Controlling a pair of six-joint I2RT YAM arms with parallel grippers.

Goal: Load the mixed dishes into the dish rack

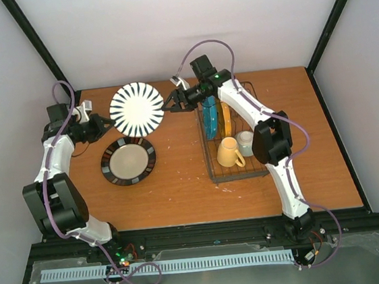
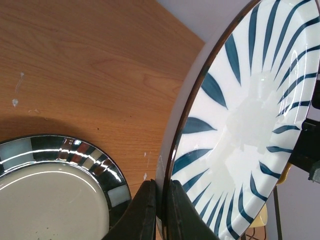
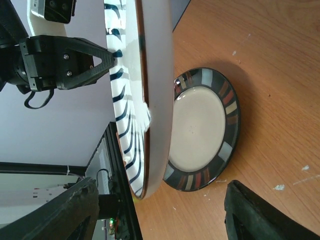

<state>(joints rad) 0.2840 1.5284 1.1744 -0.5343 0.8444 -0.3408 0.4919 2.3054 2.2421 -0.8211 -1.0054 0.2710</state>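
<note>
Round black-and-white striped ceramic plate (image 1: 136, 109): held nearly flat, rim clamped by left gripper (image 1: 109, 122). Right gripper (image 1: 167, 107) at the opposite rim, fingers spread, contact unclear.

Illumination is bright, diffuse and even in all 3 views; the top view is sharp, with only soft, short shadows. In the left wrist view, a broad white glare patch lies on the striped plate (image 2: 250, 125) above and to the right of the clamped jaws of the left gripper (image 2: 161, 210), which are dark and soft. Left of these jaws, specular streaks cross the dark rim of the beige plate (image 2: 85, 152), and a soft shadow falls on the table (image 2: 100, 65) beyond it. In the right wrist view, the spread fingers (image 3: 60, 210) of the right gripper (image 3: 161, 186) are defocused silhouettes; shadow rings the beige plate ahead of the jaws.
</note>
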